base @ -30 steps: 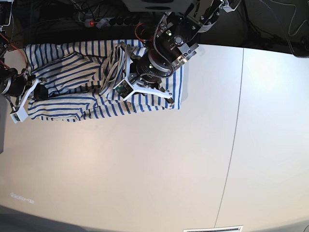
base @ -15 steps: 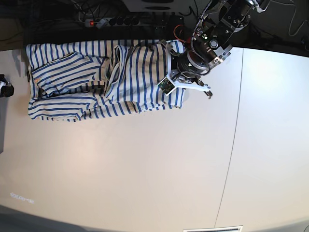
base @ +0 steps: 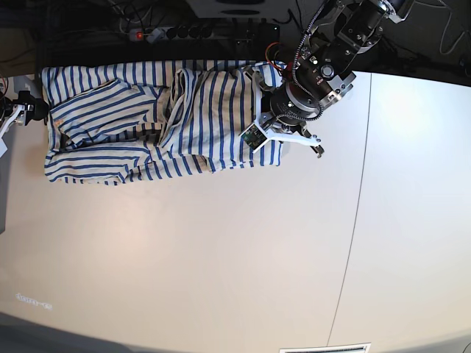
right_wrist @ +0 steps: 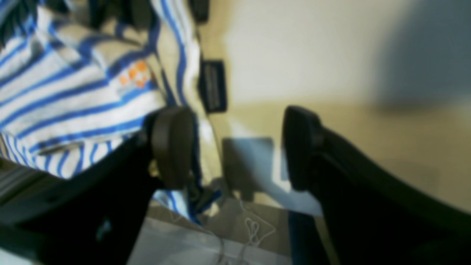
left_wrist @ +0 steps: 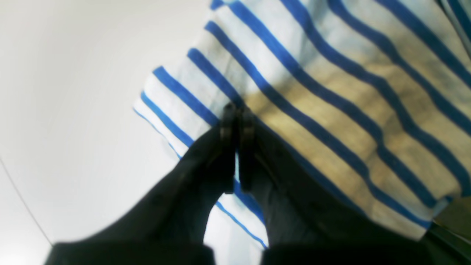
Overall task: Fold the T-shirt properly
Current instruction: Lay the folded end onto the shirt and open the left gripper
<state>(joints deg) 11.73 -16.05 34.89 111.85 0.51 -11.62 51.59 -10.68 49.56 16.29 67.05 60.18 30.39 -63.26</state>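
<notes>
Striped T-shirt [base: 147, 125] spread rumpled along the upper left of the base frame, on the pale desk [base: 221, 250], reaching from the left edge to just past the frame's middle. Bunched fold ridge running down near the shirt's centre.

Left end effector [left_wrist: 235, 114] at the shirt's right edge, upper centre of the base frame [base: 283, 140]. In the left wrist view, dark fingers [left_wrist: 227, 125] pressed together over the striped cloth near its corner; closed, and hard to tell whether any fabric sits pinched between them. Bare desk at the left of that view, shaded cloth at the right.

Right end effector [right_wrist: 235, 147] at the far left edge of the base frame [base: 18, 114], just beside the shirt's left side. In the right wrist view, two dark pads [right_wrist: 173, 143] standing wide apart, nothing between them; open. Left pad against the cloth's edge, right pad over bare surface. Small orange mark [right_wrist: 134, 75] on the stripes in the upper left of that view, dark tag [right_wrist: 212, 86] just right of the fabric edge. View blurred.

Power strip [base: 158, 32] with cables along the dark top strip of the base frame.
</notes>
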